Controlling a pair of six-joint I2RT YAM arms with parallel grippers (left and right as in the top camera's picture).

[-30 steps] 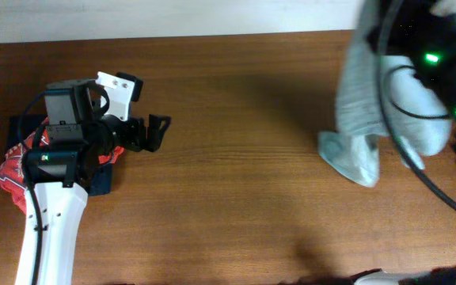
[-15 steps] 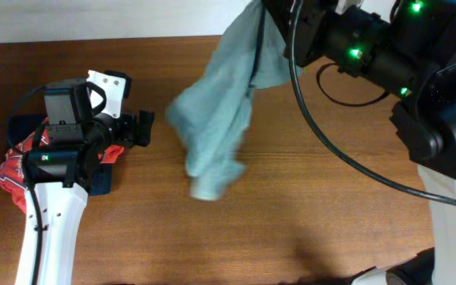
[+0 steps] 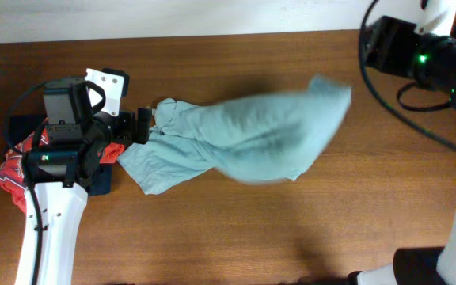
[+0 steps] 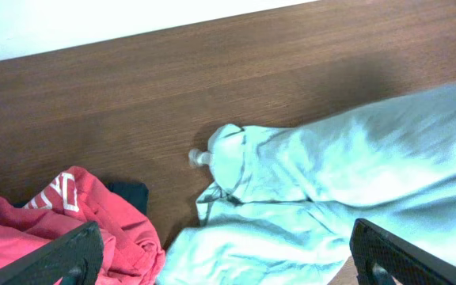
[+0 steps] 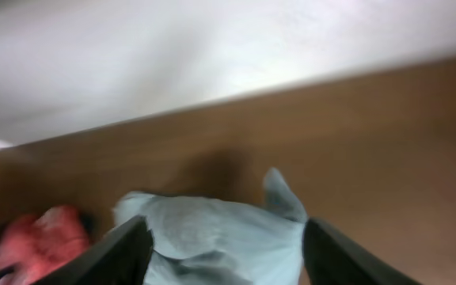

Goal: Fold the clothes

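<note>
The clothes show as three garments. A pale grey-teal T-shirt (image 3: pixel 244 138) stretches, blurred, across the table's middle, its left end bunched at my left gripper (image 3: pixel 145 127). That gripper is open, and in the left wrist view the shirt (image 4: pixel 347 182) lies between and beyond its spread fingers (image 4: pixel 70 253). My right gripper (image 5: pixel 226 237) is open at the far right, raised, with nothing in it. The shirt (image 5: pixel 212 229) shows past its fingers, apart from them. A red printed shirt (image 3: pixel 10 170) and a dark navy one (image 3: pixel 101 178) lie under the left arm.
The brown wooden table (image 3: pixel 236 229) runs up to a white wall (image 3: pixel 172 16) at the back. The left arm's white link (image 3: pixel 50 229) comes in from the front left. The right arm with its cables (image 3: pixel 430 63) hangs over the back right corner.
The right arm swung the teal shirt from the right edge leftward over the table, then drew back to the right and opened. The shirt now stretches across the middle. The left arm barely moved.
</note>
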